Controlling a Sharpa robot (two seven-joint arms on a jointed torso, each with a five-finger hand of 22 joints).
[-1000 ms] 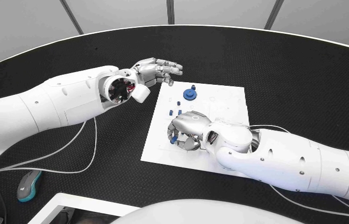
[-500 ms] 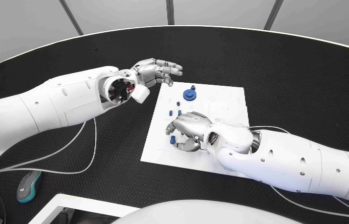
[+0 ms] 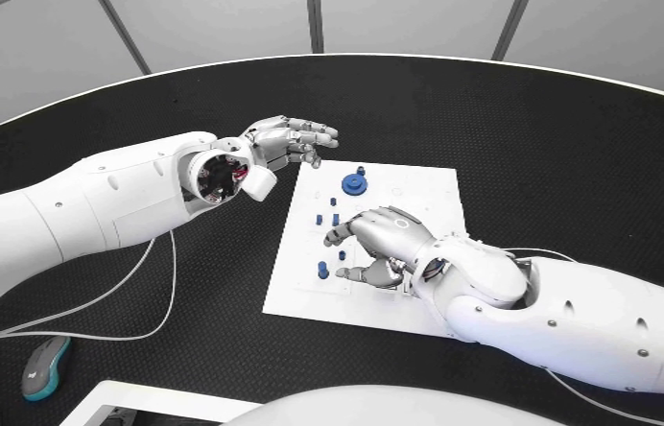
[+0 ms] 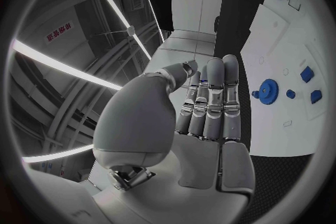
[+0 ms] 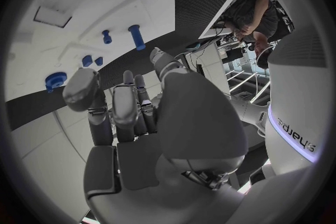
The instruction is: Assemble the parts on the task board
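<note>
The white task board (image 3: 415,191) lies mid-table. A blue gear (image 3: 356,183) stands near its far edge, with small blue pieces (image 3: 317,220) closer in. A blue peg (image 3: 324,271) stands free by the board's left edge. My right hand (image 3: 381,244) hovers over the board just right of the peg, fingers spread and holding nothing. The right wrist view shows that hand (image 5: 140,117) with the peg (image 5: 136,36) and gear (image 5: 55,79) beyond its fingertips. My left hand (image 3: 288,141) hangs off the board's far left corner, fingers extended and empty. From the left wrist, that hand (image 4: 203,117) faces the gear (image 4: 265,89).
A thin white cable (image 3: 153,292) loops on the black table under my left arm. A small teal-and-grey object (image 3: 44,366) lies at the front left. A white frame (image 3: 138,397) sits at the near edge.
My right hand has lifted off the blue peg and spread its fingers, leaving the peg standing on the board. The camera has shifted slightly. My left hand has stayed where it was.
</note>
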